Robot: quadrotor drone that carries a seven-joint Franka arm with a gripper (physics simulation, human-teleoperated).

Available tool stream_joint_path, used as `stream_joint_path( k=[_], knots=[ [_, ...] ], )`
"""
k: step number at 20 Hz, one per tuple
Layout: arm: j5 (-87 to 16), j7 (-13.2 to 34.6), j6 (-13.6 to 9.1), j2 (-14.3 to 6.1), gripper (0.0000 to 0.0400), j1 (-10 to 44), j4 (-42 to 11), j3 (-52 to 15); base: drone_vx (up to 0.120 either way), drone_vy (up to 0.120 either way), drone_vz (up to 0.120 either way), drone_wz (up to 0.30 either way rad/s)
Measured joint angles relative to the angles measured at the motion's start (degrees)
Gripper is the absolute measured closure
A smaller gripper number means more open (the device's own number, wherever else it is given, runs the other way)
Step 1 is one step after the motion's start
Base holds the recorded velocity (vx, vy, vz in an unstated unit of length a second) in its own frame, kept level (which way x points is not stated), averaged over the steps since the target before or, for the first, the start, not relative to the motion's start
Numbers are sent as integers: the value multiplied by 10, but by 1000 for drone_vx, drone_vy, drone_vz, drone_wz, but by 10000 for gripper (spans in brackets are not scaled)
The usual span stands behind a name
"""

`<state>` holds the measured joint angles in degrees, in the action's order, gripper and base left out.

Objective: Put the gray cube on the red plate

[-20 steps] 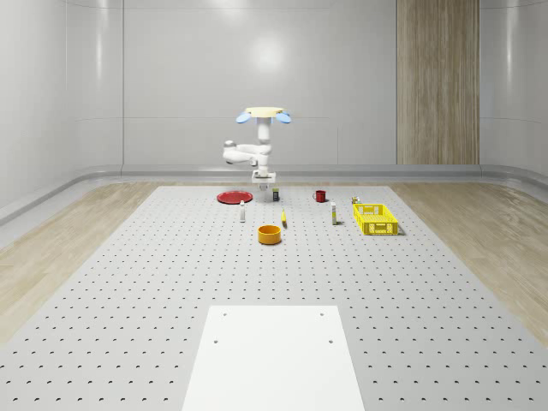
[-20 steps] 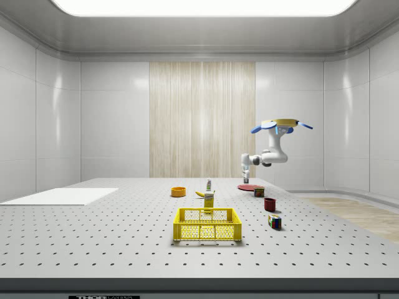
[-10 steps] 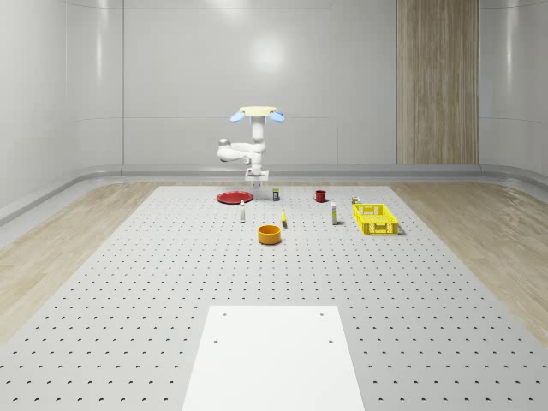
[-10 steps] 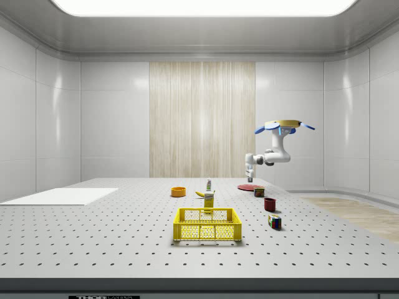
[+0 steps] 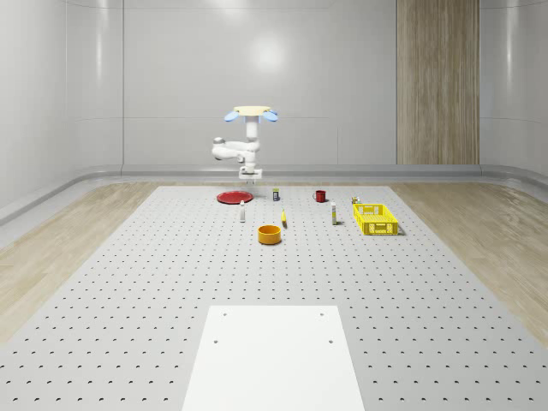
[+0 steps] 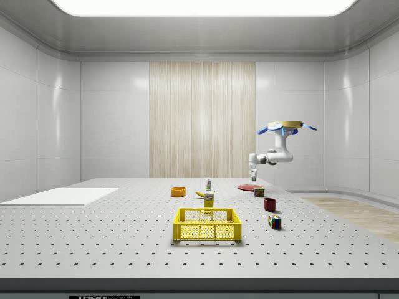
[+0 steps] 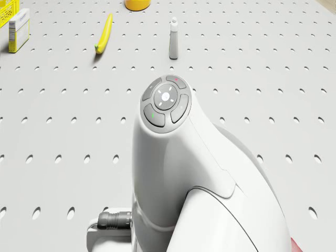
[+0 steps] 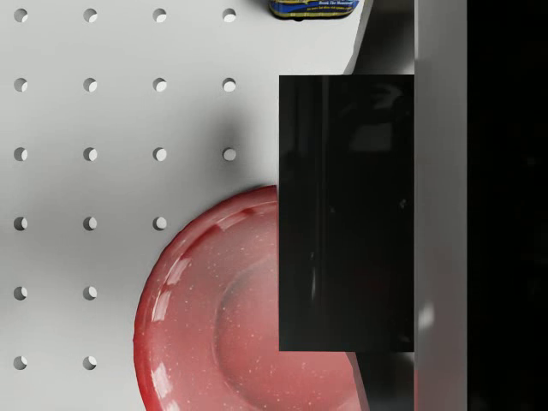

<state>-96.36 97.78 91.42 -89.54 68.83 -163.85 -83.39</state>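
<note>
The red plate lies flat at the far end of the perforated table, also seen in the side view and under the wrist camera. The drone hovers over the plate's edge on the whole-scene view's right, well above the table. Its white arm hangs down to the gripper, a little above the plate. In the wrist view the gripper is shut on the gray cube, which shows as a gray strip beside a black finger pad.
A blue-and-yellow can stands just right of the plate. A red mug, yellow crate, orange bowl, banana and small bottle sit nearer. A white panel lies at the front.
Drone, arm and gripper have drifted toward the whole-scene view's left, from beside the can to over the plate's edge. The gripper stays shut on the cube.
</note>
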Motion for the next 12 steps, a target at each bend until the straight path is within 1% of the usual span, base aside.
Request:
stream_joint_path(
  k=[2,4,11,12],
  knots=[
    [0,0,1,-1,150,0,0,0,-120,-120,0,0],
    [1,0,2,-2,150,0,0,0,0,-120,0,0],
    [2,1,5,-6,150,1,0,-1,0,-120,-120,0],
    [2,1,6,-6,150,1,0,-1,0,-120,0,0]
  ],
)
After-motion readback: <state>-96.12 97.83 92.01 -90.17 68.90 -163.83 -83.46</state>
